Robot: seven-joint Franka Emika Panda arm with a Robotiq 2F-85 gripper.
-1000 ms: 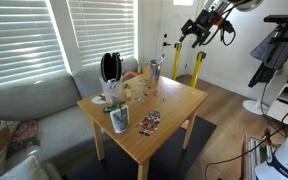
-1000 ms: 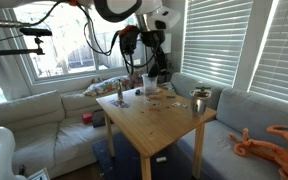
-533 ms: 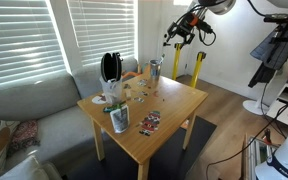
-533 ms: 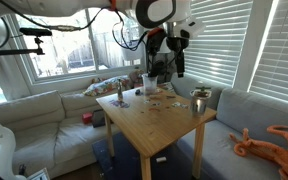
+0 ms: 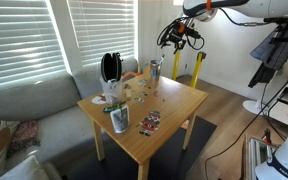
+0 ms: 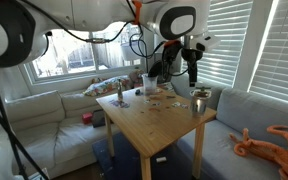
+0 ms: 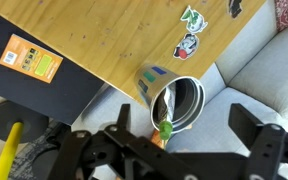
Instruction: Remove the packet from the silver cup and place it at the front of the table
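in an exterior view the silver cup stands at the sofa-side edge of the surface, close to a corner. something green, i think the packet, sticks out of its mouth. the tool hangs high, almost straight above the cup.

in an exterior view from another place the cup is at the edge beside the sofa, and the tool is above it, touching nothing.

in the wrist view the tool has its fingers wide apart and empty. the cup is seen from above, just at the edge. the packet leans on the inner wall, with only its green top free.

the packet looks thin, light and soft, probably slick film, so it should crumple rather than break. i would pinch the free top across its flat faces and lift straight up. the cup seems light too (and it stands at the edge), so a sideways pull could tip it.
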